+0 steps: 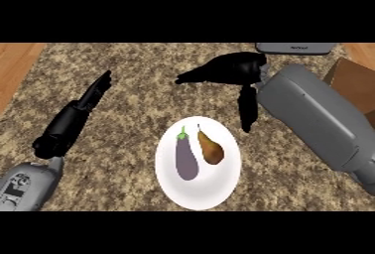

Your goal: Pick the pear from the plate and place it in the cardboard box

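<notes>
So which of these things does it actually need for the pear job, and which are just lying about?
Needed:
- pear, lying on the white plate
- cardboard box, at the right edge
- right hand, open above the plate

Lying about:
- eggplant, beside the pear on the plate
- grey object, at the top edge
- left hand, resting open at left

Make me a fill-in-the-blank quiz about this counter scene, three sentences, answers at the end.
1. On the plate, the pear lies beside a purple ____.
2. The pear lies on the eggplant's ____ side in the view.
3. The cardboard box shows at the view's ____ edge.

Answers: eggplant; right; right
</notes>
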Controlling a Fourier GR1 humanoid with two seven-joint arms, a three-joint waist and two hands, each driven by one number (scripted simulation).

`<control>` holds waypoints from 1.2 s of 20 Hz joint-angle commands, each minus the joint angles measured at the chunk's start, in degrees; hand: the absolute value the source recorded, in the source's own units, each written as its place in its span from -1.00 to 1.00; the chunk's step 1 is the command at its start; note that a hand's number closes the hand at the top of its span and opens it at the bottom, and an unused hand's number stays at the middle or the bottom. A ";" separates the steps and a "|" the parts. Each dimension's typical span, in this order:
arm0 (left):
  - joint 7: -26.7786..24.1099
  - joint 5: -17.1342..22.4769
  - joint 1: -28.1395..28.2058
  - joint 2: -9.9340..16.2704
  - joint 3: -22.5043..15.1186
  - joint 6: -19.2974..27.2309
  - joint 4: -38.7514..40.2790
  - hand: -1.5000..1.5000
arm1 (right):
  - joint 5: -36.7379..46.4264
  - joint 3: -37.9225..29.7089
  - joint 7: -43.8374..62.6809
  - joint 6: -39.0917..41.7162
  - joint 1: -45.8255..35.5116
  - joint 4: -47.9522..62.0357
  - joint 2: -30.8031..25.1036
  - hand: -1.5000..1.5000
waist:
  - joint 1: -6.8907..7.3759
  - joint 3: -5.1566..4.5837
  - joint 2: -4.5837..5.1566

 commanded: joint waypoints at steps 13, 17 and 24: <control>5.35 -2.46 2.42 -2.09 1.87 0.05 -6.14 0.00 | 10.40 3.92 18.13 12.38 3.36 -7.86 9.94 -1.00 | -2.01 0.06 -0.52; 0.70 -2.43 3.76 -1.82 4.80 -2.79 -2.05 0.00 | 12.41 1.07 21.56 15.06 4.47 -7.78 13.92 -1.00 | -1.77 0.04 -0.38; 0.69 -5.86 7.21 -4.99 3.51 -1.39 -5.00 0.00 | 21.60 3.25 21.20 11.24 7.80 -8.56 15.40 -1.00 | -1.51 0.04 -0.32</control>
